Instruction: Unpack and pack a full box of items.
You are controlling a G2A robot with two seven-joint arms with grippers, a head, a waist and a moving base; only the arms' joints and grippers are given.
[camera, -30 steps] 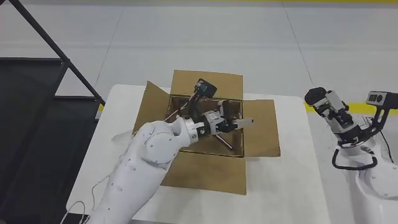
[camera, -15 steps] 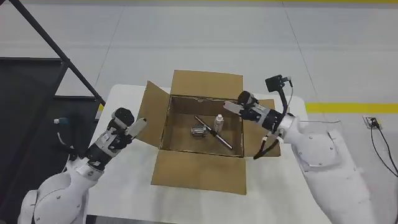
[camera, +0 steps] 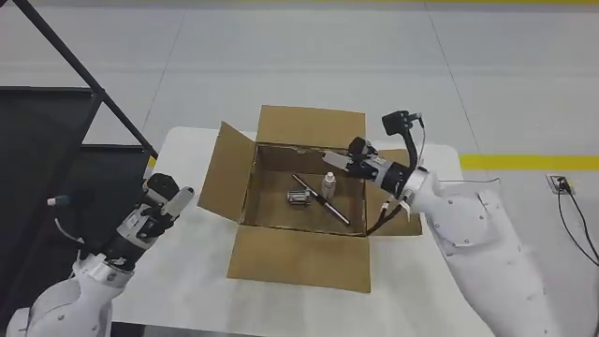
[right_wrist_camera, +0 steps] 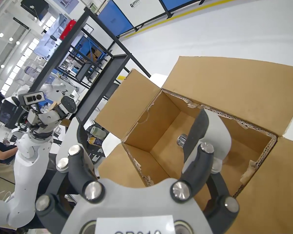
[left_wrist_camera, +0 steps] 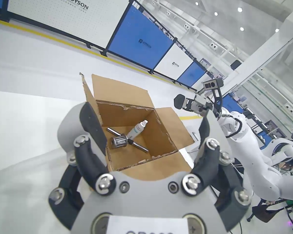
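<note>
An open cardboard box (camera: 299,257) is set on the counter (camera: 206,271). A spray bottle (camera: 329,184), a metal rod (camera: 323,202) and what seems to be a ribbed metal cylinder (camera: 296,197) are found on the box's floor. The right gripper (camera: 334,159) is held over the box's right rim, fingers (right_wrist_camera: 196,132) apart and empty. The left gripper (camera: 182,195) is held well left of the box, fingers apart. The bottle is judged best taken first: the fingers should be lowered between the box's walls and closed across its body, clear of the rod.
</note>
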